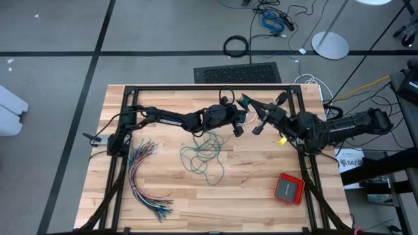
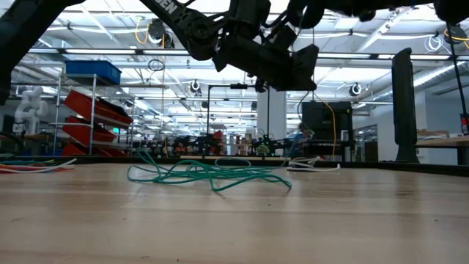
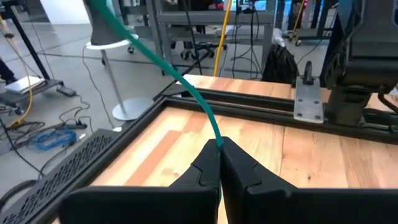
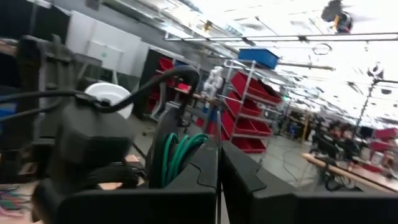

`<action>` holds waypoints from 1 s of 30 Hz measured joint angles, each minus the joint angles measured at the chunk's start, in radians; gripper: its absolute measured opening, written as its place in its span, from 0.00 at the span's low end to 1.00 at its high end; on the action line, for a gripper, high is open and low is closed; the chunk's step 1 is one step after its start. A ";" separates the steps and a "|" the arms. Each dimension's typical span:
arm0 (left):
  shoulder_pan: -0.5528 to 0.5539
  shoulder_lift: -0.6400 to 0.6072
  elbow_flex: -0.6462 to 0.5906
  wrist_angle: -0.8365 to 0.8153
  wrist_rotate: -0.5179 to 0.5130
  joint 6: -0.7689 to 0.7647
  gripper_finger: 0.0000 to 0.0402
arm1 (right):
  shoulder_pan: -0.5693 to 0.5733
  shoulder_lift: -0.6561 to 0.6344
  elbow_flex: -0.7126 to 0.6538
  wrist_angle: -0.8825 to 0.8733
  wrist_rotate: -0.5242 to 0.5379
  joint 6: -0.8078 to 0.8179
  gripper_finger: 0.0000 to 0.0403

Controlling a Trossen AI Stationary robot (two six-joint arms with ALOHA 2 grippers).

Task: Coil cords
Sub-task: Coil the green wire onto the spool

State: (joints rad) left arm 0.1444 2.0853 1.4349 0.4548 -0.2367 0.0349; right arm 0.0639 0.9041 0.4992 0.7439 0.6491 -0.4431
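Note:
The teal-green cord lies in a loose tangle on the wood table, also seen in the low view. Part of it is lifted to both grippers above the table's far middle. My left gripper is shut on one strand. My right gripper is shut close beside it, with several teal strands arching at its fingertips. The white cord is partly hidden under the arms. It lies on the table behind the tangle. My left gripper pinches one strand of the teal cord between its two fingertips, clear of the table. The strand runs from the tips up and back past the wrist camera. My right gripper is shut where several teal strands bow out at its fingertips. Its own finger hides the place of contact. The strands are held above the table.
A fanned bundle of many-coloured wires lies at the table's left. A red box sits near the front right corner. Black frame rails run along the table's far edge and sides. Bare wood shows at the front middle.

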 joint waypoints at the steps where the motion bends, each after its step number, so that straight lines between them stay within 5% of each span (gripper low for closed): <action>1: 0.000 0.000 0.000 -0.004 0.000 0.000 0.00 | -0.007 0.016 0.000 0.019 0.002 0.009 0.00; 14: -0.021 0.000 0.000 -0.028 0.000 0.011 0.00 | -0.088 0.323 0.000 0.336 0.007 -0.029 0.00; 30: -0.036 -0.010 0.001 -0.177 -0.018 0.032 0.00 | -0.125 0.311 0.000 0.170 -0.001 -0.052 0.00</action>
State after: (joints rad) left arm 0.1089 2.0754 1.4361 0.2773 -0.2545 0.0669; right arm -0.0607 1.2154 0.4992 0.9137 0.6482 -0.4950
